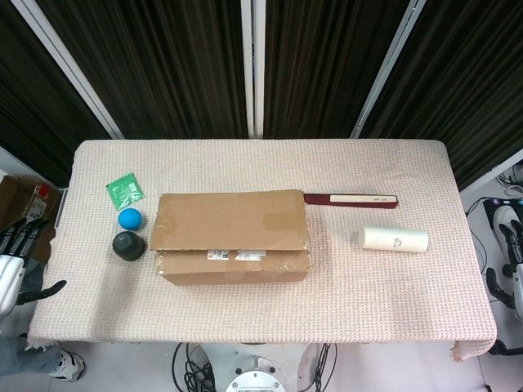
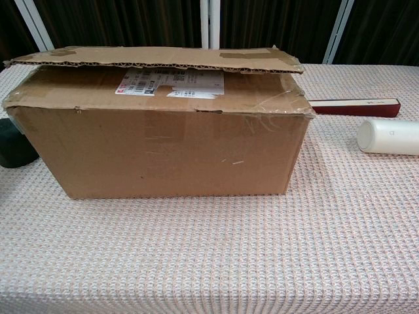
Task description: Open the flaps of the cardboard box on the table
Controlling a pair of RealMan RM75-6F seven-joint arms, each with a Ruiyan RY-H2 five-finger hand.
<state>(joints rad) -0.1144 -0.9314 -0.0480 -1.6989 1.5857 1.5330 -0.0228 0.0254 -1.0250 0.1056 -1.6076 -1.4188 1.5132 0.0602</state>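
Left of your box (image 1: 231, 237): green packet (image 1: 124, 192), blue ball (image 1: 130, 218), dark cap (image 1: 128, 246). Right: red bar (image 1: 351, 199), white tube (image 1: 393, 239). Left hand (image 1: 15, 253) and right hand (image 1: 511, 245) hang off-table, holding nothing, fingers apart.

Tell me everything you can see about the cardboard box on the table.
The cardboard box is a plain brown corrugated carton, wider than tall, sitting flat near the middle of the table. Its far top flap lies slightly raised over the near one, which carries white shipping labels. Strips of brown tape and some clear tape show on top. Neither hand touches it; the dark round object sits just beside its left end.
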